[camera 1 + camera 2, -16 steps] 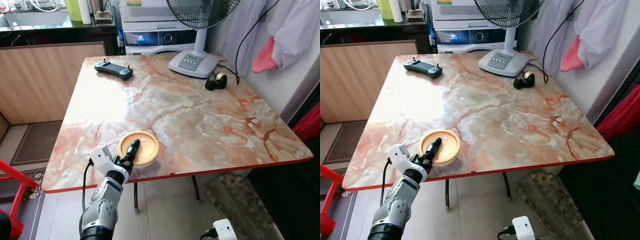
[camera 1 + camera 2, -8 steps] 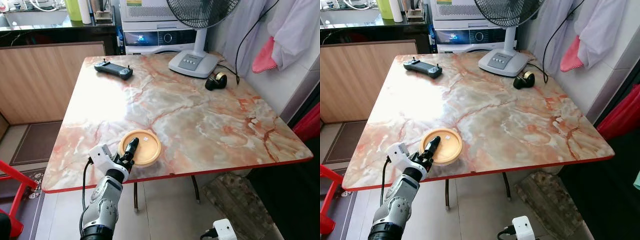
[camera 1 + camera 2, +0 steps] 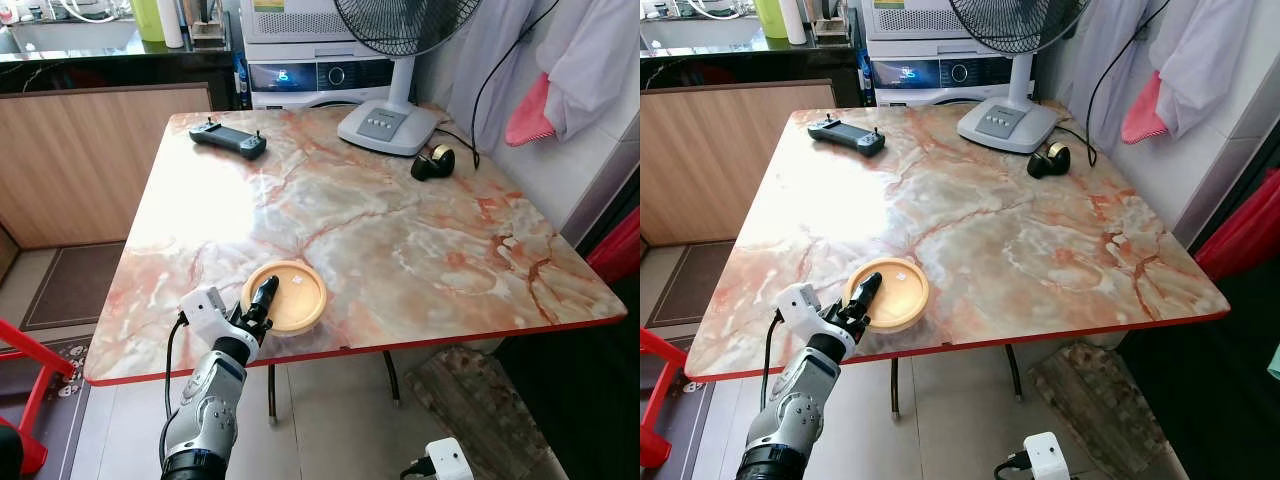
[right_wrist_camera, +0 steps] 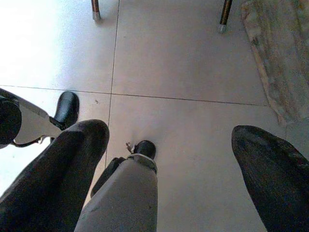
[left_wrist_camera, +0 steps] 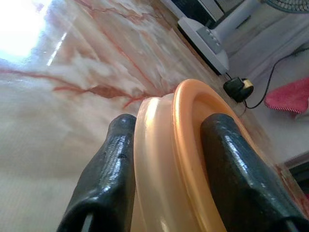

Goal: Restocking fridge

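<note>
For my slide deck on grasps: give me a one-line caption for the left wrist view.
Left gripper shut on the rim of an orange dish, above the marble table.

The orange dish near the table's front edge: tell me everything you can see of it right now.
The orange dish is a round, shallow piece with a raised rim and a paler outer band, looking like smooth plastic. It is held above the marble table close to the front edge, towards the robot's left. A small white scrap sits inside it. The left gripper is shut on its near rim, one black finger outside and one inside. Nothing else touches it.
</note>
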Motion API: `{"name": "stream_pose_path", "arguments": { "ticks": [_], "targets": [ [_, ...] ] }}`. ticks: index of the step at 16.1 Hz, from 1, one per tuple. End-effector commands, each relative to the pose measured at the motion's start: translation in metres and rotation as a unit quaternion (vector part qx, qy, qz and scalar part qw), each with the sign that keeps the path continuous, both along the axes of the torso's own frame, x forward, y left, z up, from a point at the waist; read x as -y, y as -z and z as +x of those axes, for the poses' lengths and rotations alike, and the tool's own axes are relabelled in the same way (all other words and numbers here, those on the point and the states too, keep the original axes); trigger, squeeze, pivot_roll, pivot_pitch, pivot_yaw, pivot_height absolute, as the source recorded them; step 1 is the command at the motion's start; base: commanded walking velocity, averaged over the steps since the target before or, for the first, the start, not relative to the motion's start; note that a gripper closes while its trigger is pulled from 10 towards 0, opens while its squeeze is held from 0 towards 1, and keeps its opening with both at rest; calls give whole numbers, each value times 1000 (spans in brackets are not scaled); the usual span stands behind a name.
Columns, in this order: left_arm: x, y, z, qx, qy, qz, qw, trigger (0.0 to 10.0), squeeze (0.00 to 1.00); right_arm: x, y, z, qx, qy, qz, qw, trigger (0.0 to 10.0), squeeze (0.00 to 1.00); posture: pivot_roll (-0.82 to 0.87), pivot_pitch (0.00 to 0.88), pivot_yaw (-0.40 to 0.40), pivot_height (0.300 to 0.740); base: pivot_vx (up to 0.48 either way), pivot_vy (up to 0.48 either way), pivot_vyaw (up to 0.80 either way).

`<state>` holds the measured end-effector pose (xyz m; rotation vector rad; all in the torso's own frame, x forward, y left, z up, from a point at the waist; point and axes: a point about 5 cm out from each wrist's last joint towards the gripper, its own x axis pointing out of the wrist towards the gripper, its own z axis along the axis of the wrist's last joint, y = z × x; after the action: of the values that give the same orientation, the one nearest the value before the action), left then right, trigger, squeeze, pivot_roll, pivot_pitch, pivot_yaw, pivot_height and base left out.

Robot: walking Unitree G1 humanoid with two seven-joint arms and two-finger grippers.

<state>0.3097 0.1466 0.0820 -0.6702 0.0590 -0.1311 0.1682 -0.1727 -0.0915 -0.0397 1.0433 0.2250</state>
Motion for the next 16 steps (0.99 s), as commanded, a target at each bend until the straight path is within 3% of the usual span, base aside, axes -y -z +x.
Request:
{"name": "stream_pose_path", "arguments": {
  "ticks": [1, 6, 8, 13, 15, 16],
  "targets": [
    [3, -5, 2, 9, 11, 13, 1000, 0, 0, 0, 1, -3, -4, -2, -2, 1000, 10000, 0, 39, 0, -31, 740, 0, 0, 0],
    [4, -11, 3, 21, 10, 15, 1000, 0, 0, 0, 1, -2, -3, 1, 0, 1000, 10000, 0, 42, 0, -35, 740, 0, 0, 0],
    [4, -26, 3, 52, 7, 16, 998, 0, 0, 1, 1, -1, 0, 6, 1, 1000, 10000, 0, 46, 0, -40, 740, 0, 0, 0],
    [-2, -40, -1, 73, -11, 15, 997, 0, 0, 0, 0, -1, 0, 6, 2, 1000, 10000, 0, 50, 0, -39, 740, 0, 0, 0],
    [-4, -50, -3, 89, -10, 38, 995, 0, 0, -1, 0, -1, 0, 8, 3, 1000, 10000, 0, 51, 0, -31, 740, 0, 0, 0],
    [-14, -55, -6, 94, -28, 96, 991, 863, 0, -2, 0, -1, 1, 11, 6, 1000, 10000, 0, 45, 0, -21, 740, 0, 0, 0]
  ]
}}
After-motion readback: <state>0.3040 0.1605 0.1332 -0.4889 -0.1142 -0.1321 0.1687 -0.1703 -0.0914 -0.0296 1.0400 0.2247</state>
